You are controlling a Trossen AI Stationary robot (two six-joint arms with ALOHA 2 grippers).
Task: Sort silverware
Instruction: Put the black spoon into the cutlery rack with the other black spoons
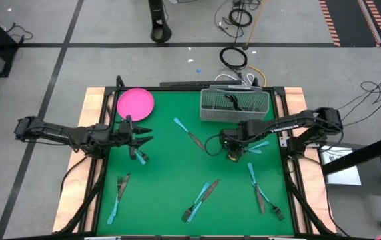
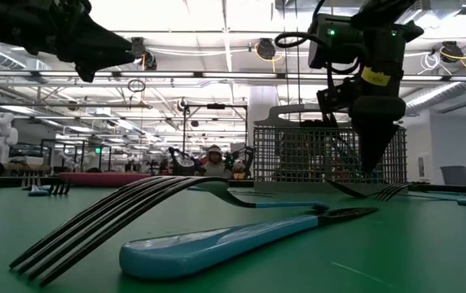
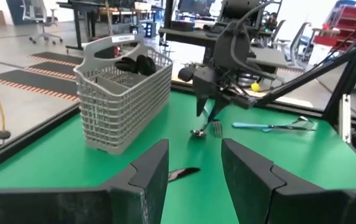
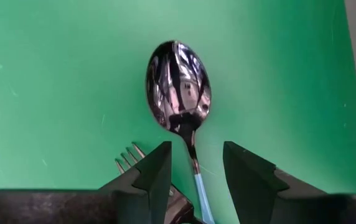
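Silverware lies scattered over the green table (image 1: 170,180) in the high view: a fork and knife pair (image 1: 118,190) near the left edge, another pair (image 1: 201,200) at the near middle, a third (image 1: 264,195) at the near right, and a single knife (image 1: 188,133) in the centre. The gray mesh basket (image 1: 234,105) stands at the far right, the pink plate (image 1: 135,103) at the far left. The left gripper (image 1: 139,141) hovers just below the plate above a blue-handled piece (image 1: 139,156); the right gripper (image 1: 234,152) points down below the basket. From the low view, a fork (image 2: 192,203) fills the near foreground with its tines to the left, and the right gripper (image 2: 371,159) hangs tip-down in front of the basket (image 2: 328,155). Through the left wrist view, the left arm's fingers (image 3: 150,171) stand apart with nothing between them, a dark knife tip (image 3: 181,175) on the mat beyond. Through the right wrist view, the right fingers (image 4: 153,171) stand open on either side of a spoon's (image 4: 178,87) neck without touching it, and fork tines (image 4: 128,158) lie just beside them.
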